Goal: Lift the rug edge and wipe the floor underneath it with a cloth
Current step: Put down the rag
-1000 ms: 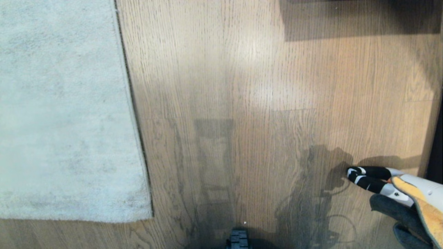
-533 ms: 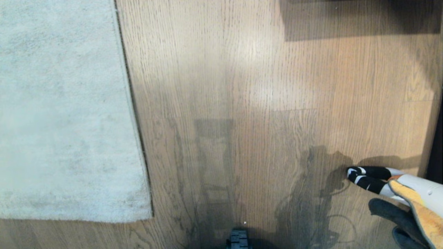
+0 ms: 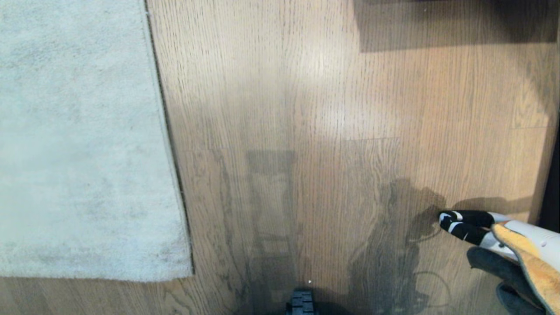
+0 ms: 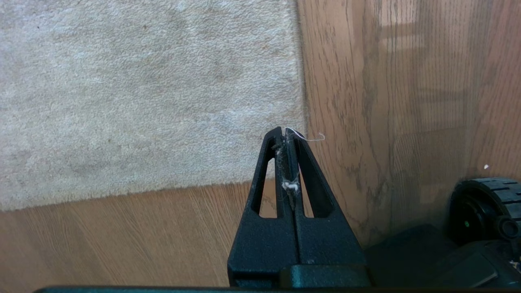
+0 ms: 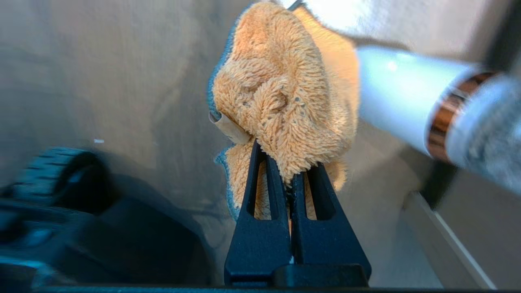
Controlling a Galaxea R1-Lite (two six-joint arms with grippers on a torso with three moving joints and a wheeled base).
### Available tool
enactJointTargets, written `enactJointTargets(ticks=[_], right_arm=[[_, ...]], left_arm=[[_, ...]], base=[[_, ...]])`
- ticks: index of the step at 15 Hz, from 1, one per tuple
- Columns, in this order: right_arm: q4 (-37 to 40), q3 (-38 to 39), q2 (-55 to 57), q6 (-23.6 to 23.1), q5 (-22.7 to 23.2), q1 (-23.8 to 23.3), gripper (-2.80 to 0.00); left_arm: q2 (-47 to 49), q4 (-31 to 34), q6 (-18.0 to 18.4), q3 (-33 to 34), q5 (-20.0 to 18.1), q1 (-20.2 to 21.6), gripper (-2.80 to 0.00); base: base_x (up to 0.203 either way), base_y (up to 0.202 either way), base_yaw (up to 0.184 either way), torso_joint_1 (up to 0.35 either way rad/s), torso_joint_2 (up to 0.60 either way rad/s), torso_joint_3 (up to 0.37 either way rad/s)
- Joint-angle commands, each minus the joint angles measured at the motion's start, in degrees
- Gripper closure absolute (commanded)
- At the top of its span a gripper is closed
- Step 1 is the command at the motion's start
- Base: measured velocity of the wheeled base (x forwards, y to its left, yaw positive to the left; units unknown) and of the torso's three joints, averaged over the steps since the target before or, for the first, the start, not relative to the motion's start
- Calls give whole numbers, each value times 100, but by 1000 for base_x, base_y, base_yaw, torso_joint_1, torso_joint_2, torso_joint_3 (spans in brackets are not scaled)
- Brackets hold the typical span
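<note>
the right gripper (image 5: 290, 173) is clenched on the fluffy mustard-orange cloth (image 5: 285, 93); the left gripper (image 4: 285, 136), pinched empty, hangs over the flat pale grey rug corner (image 4: 281, 162).

There was nothing to read anywhere: no lettering, label, brand mark or number showed on any surface in view.

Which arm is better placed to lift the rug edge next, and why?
Left. The left gripper is shut and empty, close over the rug's corner. The right gripper is shut on the cloth, off to the right over bare floor.
</note>
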Motion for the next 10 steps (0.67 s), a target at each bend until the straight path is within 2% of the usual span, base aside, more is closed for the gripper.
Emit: enactJointTargets(ticks=[1,7,10], right_arm=[[151,-350,230,-11,356,4,0],[136,-956,1445,-6,523,80,0],[-263,-1159,2381,26,528,116,0]], left_arm=[[-2,-2,2,1,-1,1,0],[-2,-2,2,1,-1,-1,0],[-2,-2,2,1,-1,0,0]], base=[[0,0,0,0,0,0],[0,0,0,0,0,0],[0,0,0,0,0,0]])
